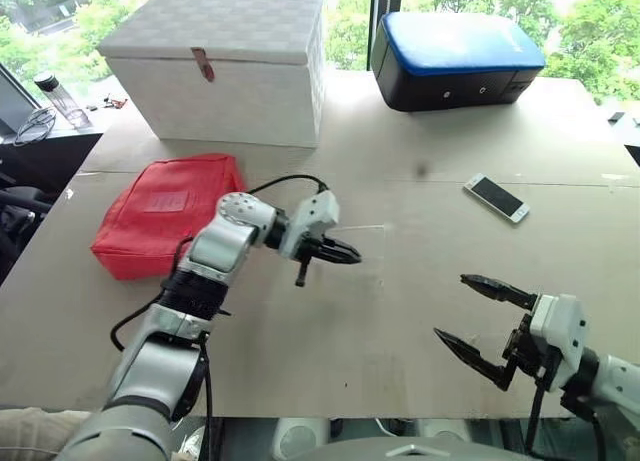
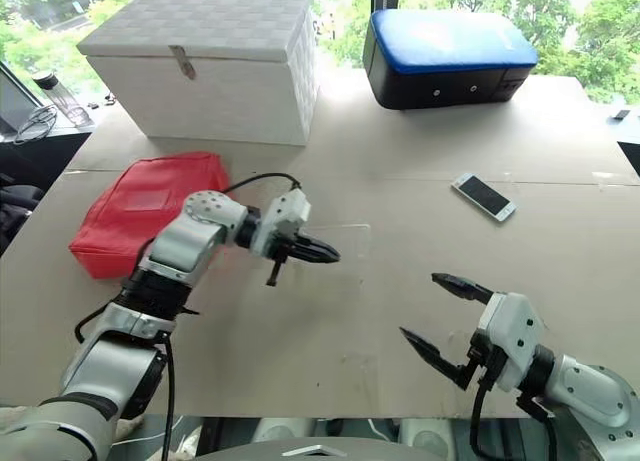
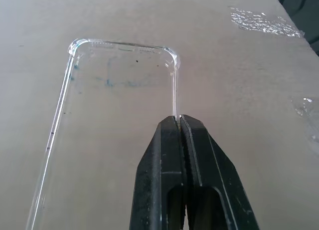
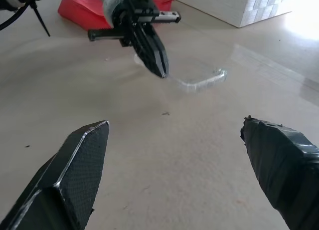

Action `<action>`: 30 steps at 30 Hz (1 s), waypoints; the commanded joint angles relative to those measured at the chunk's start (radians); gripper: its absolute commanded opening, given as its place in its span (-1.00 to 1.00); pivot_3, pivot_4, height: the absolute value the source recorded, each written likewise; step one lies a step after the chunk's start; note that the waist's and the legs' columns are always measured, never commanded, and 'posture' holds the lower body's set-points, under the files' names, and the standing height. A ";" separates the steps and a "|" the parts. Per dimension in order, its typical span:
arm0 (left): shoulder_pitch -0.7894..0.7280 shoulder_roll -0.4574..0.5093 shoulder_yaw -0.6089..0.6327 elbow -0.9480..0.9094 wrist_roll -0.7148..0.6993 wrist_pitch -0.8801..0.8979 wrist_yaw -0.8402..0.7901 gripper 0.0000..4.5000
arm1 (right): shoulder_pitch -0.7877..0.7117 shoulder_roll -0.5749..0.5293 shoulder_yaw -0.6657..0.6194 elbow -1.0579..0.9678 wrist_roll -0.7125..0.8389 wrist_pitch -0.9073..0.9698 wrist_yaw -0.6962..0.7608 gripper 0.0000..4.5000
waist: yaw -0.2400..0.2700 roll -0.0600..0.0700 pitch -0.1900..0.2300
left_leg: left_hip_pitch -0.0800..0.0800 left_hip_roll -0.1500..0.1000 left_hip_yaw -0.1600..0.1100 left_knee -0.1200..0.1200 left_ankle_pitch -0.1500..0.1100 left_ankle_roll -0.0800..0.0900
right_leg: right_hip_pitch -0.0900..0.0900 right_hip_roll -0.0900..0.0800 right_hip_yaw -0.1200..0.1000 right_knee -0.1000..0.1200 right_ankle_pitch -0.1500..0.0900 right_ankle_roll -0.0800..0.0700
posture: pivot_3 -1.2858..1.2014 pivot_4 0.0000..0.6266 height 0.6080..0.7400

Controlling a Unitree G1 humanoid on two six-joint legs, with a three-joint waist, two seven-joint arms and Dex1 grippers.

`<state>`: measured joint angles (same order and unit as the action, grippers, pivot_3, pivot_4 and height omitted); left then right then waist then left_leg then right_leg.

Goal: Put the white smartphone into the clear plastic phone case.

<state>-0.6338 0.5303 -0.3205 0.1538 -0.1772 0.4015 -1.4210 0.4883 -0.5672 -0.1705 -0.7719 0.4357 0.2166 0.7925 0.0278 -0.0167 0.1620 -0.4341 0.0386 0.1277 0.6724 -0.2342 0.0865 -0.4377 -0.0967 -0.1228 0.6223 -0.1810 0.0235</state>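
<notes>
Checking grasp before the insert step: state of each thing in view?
left gripper: shut on the clear case's rim
clear plastic phone case: empty, pinched at one long edge
white smartphone: flat on table, screen up, uncased
right gripper: open, empty
white box: lid closed

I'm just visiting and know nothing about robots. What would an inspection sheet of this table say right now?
Surface: tan table, patches of clear tape on it.
Job's things: white smartphone lies screen up, far right, apart from both claws; clear phone case is pinched at its rim.
Clutter: red pouch, white lidded box, blue-topped black case.
Grippers: left claw shut on the case's edge; right claw open, holding nothing, near the front edge.
Cables: a black cable loops over the left wrist.
Surroundings: windows with trees outside; a bottle on a side ledge.
</notes>
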 commanded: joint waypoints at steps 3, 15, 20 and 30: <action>0.054 0.013 -0.074 -0.075 0.066 -0.036 0.048 -0.98 | -0.010 -0.024 -0.015 -0.018 0.014 0.023 -0.021 1.00 | -0.004 0.000 0.000 | 0.001 0.000 -0.001 0.000 0.000 0.000 | 0.000 0.000 0.000 0.001 0.000 0.000 | 0.03 -0.52 1.00; 0.156 0.008 0.077 -0.275 -0.109 0.112 0.153 0.76 | -0.248 0.005 -0.060 0.059 0.050 0.188 -0.221 1.00 | -0.015 0.000 0.000 | 0.002 0.000 -0.001 0.001 -0.001 -0.003 | 0.000 -0.006 0.000 0.001 0.000 0.000 | 0.03 -0.52 1.00; 0.252 0.011 0.238 -0.430 -0.272 0.170 0.221 0.99 | -0.599 -0.128 0.040 0.378 -0.149 0.364 -0.282 1.00 | -0.020 0.001 0.000 | 0.002 0.000 -0.001 0.001 -0.002 -0.005 | 0.000 -0.006 0.000 0.002 0.000 0.000 | 0.03 -0.52 1.00; 0.380 0.004 0.287 -0.524 -0.294 0.110 0.353 0.99 | -1.236 -0.151 0.298 1.223 -0.304 0.317 -0.020 1.00 | -0.017 0.003 0.001 | 0.001 -0.001 0.003 0.001 0.003 -0.005 | 0.000 0.001 0.004 0.002 0.000 0.000 | 0.03 -0.52 1.00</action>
<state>-0.2697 0.5365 -0.0404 -0.3213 -0.4686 0.5467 -1.0870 -0.6898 -0.7183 0.1100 0.3027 0.1699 0.5762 0.7172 0.0107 -0.0139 0.1632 -0.4326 0.0371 0.1319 0.6729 -0.2309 0.0815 -0.4377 -0.0957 -0.1186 0.6237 -0.1806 0.0235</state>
